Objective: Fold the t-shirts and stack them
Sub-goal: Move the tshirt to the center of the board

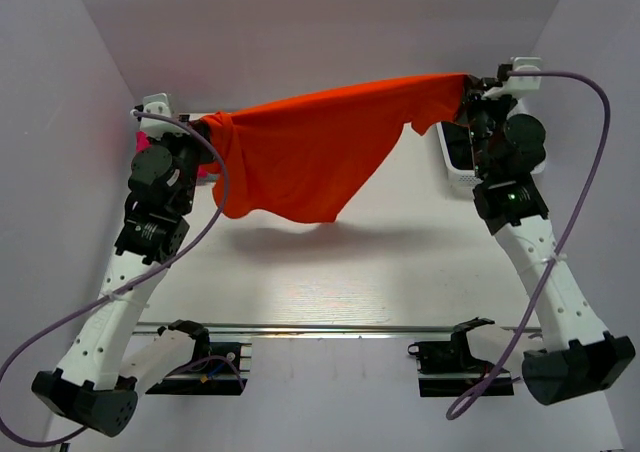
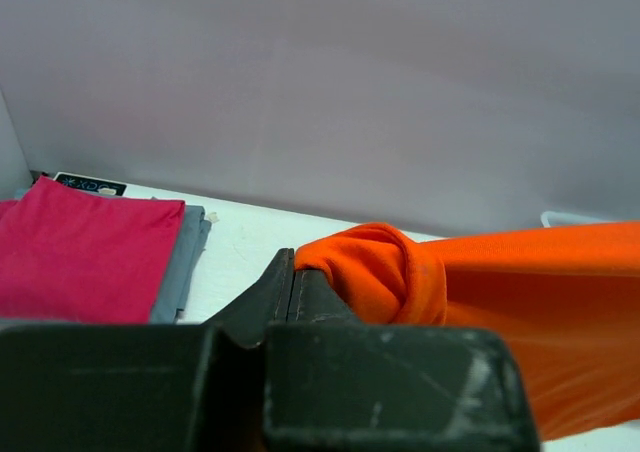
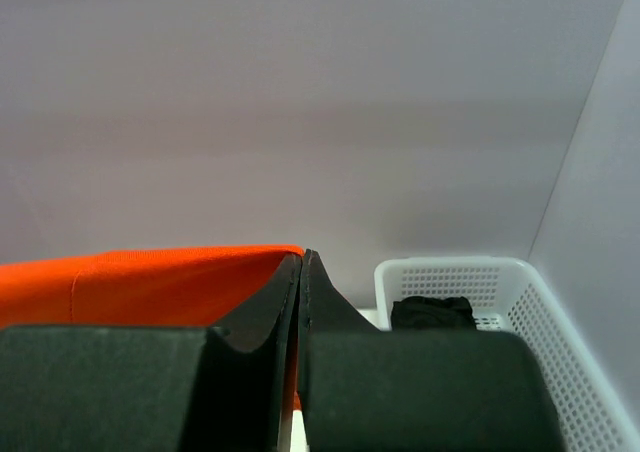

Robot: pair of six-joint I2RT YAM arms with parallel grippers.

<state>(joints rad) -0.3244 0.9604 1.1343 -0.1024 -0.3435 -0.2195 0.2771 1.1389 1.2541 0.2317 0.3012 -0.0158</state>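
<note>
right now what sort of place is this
Probably a robot lab cell for folding laundry: plain walls box in a white table, and the left arm and right arm stretch an orange t-shirt between them.

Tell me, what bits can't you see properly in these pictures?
- Top view: pink t-shirt, nearly all behind the left arm.
- Top view: white basket, mostly behind the right arm.
- Left wrist view: grey t-shirt, only an edge shows under the pink one.
- Left wrist view: orange t-shirt, cut off by the right edge.
- Right wrist view: dark cloth in the basket, bottom hidden by the right gripper.
- Left wrist view: black label, too small to read.
</note>
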